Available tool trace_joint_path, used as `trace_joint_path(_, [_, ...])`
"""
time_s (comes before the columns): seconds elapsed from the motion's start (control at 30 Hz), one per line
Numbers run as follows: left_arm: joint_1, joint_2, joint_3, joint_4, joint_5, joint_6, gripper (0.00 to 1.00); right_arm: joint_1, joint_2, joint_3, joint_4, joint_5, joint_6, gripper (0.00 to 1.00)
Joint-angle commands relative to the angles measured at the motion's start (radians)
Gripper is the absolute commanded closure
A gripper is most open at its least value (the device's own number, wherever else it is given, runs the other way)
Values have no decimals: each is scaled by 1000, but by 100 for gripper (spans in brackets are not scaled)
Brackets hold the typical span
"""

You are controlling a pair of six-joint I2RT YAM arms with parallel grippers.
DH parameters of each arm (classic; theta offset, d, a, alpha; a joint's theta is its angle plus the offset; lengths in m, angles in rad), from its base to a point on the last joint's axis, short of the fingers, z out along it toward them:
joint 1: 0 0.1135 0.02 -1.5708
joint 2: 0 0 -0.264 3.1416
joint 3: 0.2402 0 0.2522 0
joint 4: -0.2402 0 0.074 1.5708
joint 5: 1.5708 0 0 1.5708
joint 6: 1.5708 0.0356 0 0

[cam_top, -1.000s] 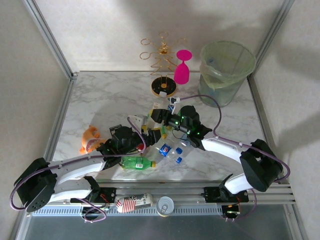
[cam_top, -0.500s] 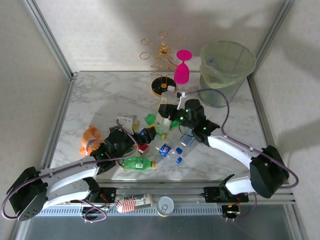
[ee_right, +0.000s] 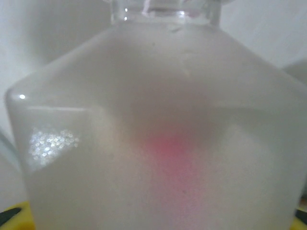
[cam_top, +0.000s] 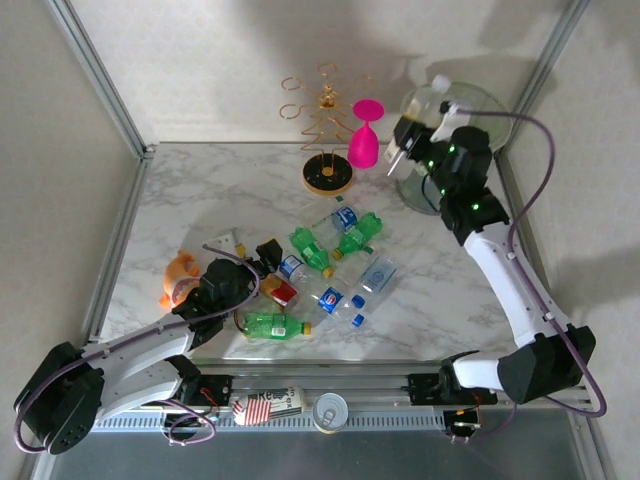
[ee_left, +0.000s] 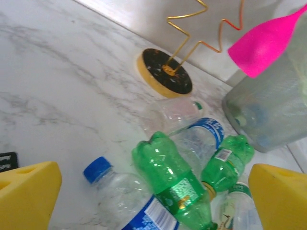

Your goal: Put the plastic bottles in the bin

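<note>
Right tool [cam_top: 408,140] clamps a clear bottle [ee_right: 158,143] beside the bin [cam_top: 490,105], upper right; left tool [ee_left: 153,194], jaws apart, frames a green bottle [ee_left: 175,177] lying on the worktop [cam_top: 200,200]

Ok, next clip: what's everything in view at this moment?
Green bottles: three, green, mid-table cluster.
Clear bottles: about five, blue labels or caps, same cluster.
Red-labelled bottle: one, cluster's left edge.
Bin: one, grey-green, far right.
Held bottle: one, clear, gripped at the bin.
Wire rack: one, gold, far centre.
Wine glass: one, pink, upside down by the rack.
Toy: one, orange, left.
Can: one, silver, near rail.
Striped container: one, red and white, near rail.
Left gripper: one, open, over the cluster.
Right gripper: one, shut on the held bottle.
</note>
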Motion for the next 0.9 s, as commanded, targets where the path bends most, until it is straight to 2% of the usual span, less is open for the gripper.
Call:
trace_joint_path(0.0, [15, -14, -8, -49, -49, -49, 0, -27, 53, 106, 8, 122, -96, 51])
trace_joint_path(0.2, [16, -52, -11, -71, -57, -44, 0, -100, 175, 227, 82, 246, -155, 51])
trace_joint_path(0.3, [17, -86, -17, -79, -67, -41, 0, -142, 243, 282, 83, 270, -157, 51])
trace_joint_path(0.5, [18, -161, -59, -75, -90, -42, 0, -205, 373, 370, 28, 251, -124, 50])
trace_joint_path(0.73, [21, -216, -81, -104, -114, -47, 1, -216, 473, 377, -33, 205, -79, 48])
trace_joint_path(0.87, [23, -232, -81, -125, -123, -42, 0, -216, 508, 380, -54, 190, -63, 42])
